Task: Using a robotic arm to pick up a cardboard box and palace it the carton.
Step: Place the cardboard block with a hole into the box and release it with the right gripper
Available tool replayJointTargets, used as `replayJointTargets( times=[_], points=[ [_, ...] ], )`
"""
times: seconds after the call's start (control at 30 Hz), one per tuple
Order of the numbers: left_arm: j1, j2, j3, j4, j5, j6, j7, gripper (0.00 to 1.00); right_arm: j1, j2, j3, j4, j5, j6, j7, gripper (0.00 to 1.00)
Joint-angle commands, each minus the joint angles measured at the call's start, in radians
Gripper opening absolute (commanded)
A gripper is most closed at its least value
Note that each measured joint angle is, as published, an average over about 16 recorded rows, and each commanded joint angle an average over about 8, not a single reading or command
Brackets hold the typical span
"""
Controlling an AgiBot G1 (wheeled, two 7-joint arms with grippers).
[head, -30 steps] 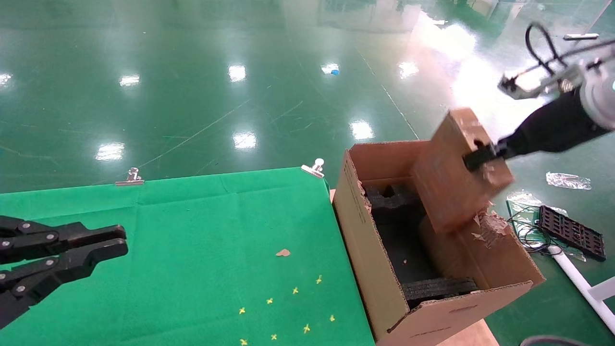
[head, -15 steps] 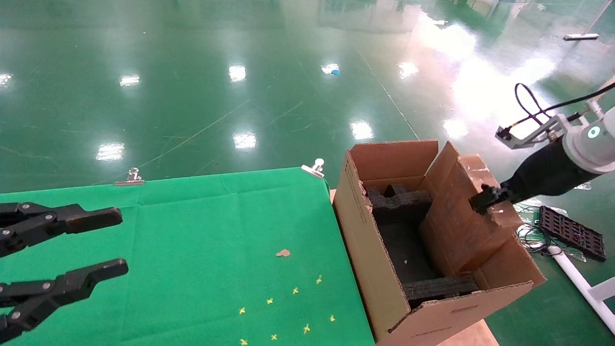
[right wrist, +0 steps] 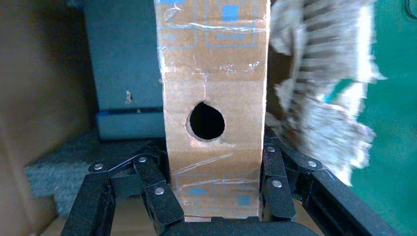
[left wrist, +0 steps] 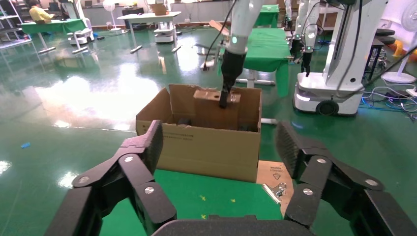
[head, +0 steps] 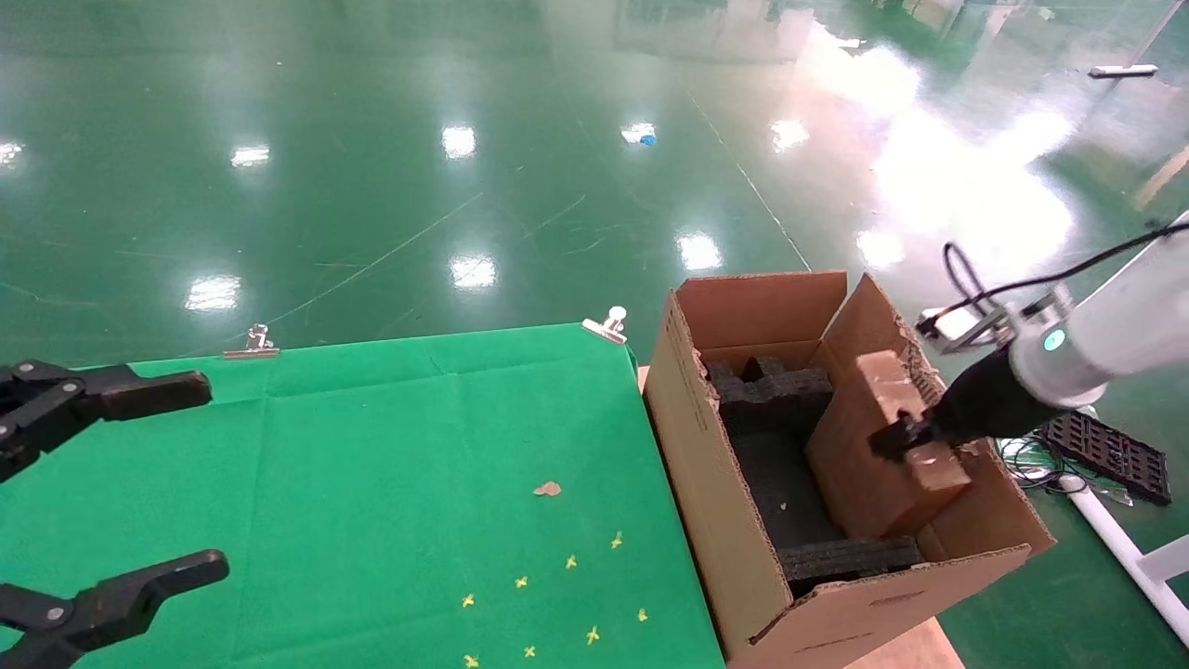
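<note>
The carton stands open at the green table's right end, lined with black foam blocks. My right gripper on the white robotic arm is shut on the taped cardboard box and holds it tilted, partly down inside the carton along its right wall. In the right wrist view the box sits clamped between the fingers, a round hole in its face. My left gripper hangs wide open and empty over the table's left side. The left wrist view shows the carton with the box in it.
The green cloth carries small yellow marks and a brown scrap. Metal clips hold its far edge. The carton's right flap has a torn ragged edge. A black tray and cables lie on the floor to the right.
My right gripper has lowered the cardboard box from above the carton down into it. My left gripper has opened from nearly shut to wide open.
</note>
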Motion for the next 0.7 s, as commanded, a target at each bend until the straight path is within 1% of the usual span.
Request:
replayJointTargets(
  times=[0.03, 0.3, 0.43, 0.57, 0.7],
  points=[
    [0.0, 0.0, 0.0, 0.0, 0.0, 0.0, 0.0, 1.0, -0.037, -0.007, 0.007, -0.005, 0.011, 0.024, 0.005, 0.0],
    [0.0, 0.0, 0.001, 0.0, 0.0, 0.0, 0.0, 1.0, -0.139, -0.031, 0.035, -0.012, 0.051, 0.13, -0.008, 0.0],
    [0.0, 0.0, 0.001, 0.0, -0.001, 0.0, 0.0, 1.0, -0.166, -0.035, 0.045, -0.012, 0.066, 0.162, -0.022, 0.5],
    [0.0, 0.0, 0.001, 0.0, -0.001, 0.0, 0.001, 1.0, -0.165, -0.033, 0.05, -0.014, 0.072, 0.167, -0.037, 1.0],
    [0.0, -0.001, 0.001, 0.0, -0.001, -0.001, 0.001, 1.0, -0.152, -0.033, 0.046, -0.02, 0.066, 0.154, -0.042, 1.0]
  ],
)
